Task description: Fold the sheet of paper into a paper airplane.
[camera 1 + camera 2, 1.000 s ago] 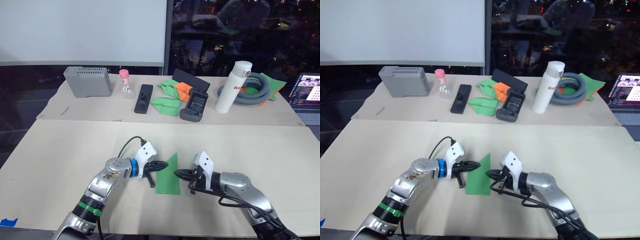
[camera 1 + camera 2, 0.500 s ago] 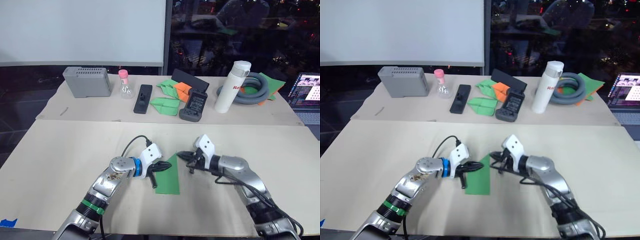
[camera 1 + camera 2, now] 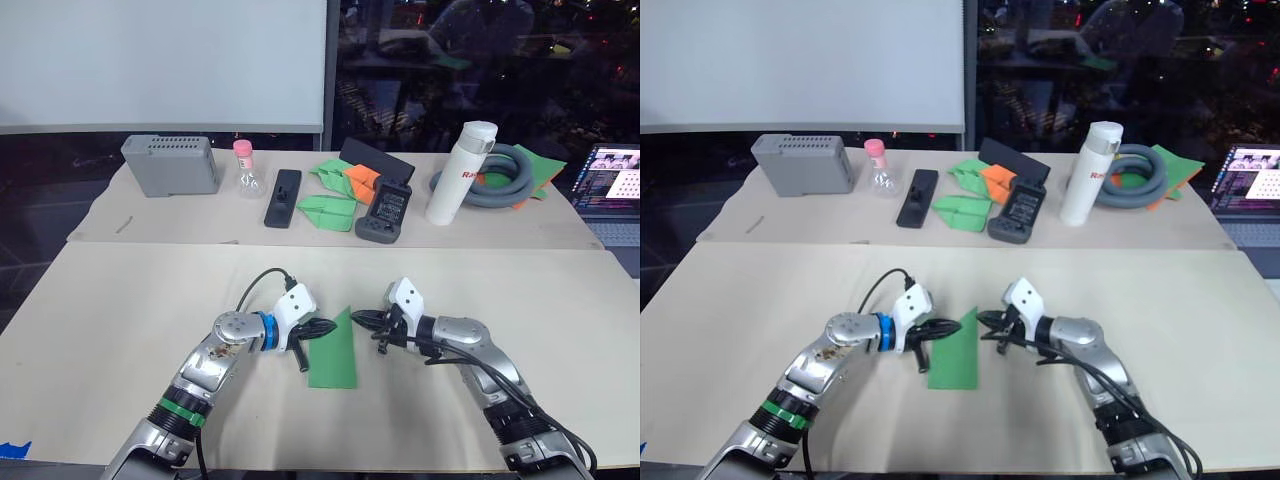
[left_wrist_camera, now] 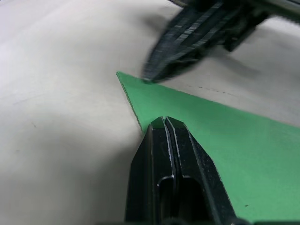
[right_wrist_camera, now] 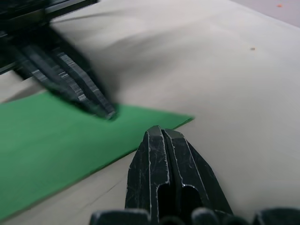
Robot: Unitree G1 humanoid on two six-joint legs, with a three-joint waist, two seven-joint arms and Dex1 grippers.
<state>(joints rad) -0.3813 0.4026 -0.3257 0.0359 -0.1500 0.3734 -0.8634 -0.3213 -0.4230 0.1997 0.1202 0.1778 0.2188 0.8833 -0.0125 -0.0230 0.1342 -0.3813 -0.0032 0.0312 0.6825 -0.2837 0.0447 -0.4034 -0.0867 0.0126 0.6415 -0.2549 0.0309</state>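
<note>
The green sheet of paper (image 3: 335, 358) lies flat on the near table, folded into a narrow shape with a point at its far end. My left gripper (image 3: 331, 325) is shut, and its fingertips (image 4: 165, 123) rest on the sheet's left edge near the point. My right gripper (image 3: 359, 319) is also shut. It comes in from the right with its tip at the sheet's pointed corner (image 5: 185, 119). The two grippers face each other across that corner, a small gap apart.
On the far table stand a grey box (image 3: 170, 164), a pink-capped bottle (image 3: 246, 168), a black remote (image 3: 282, 197), green and orange paper wedges (image 3: 335, 210), a black device (image 3: 388, 212), a white bottle (image 3: 452, 187), a grey hose (image 3: 500, 178) and a laptop (image 3: 610, 190).
My right gripper has moved from beside the sheet's middle up to its pointed far corner. The left gripper has stayed at the sheet's left edge. The sheet has not visibly shifted.
</note>
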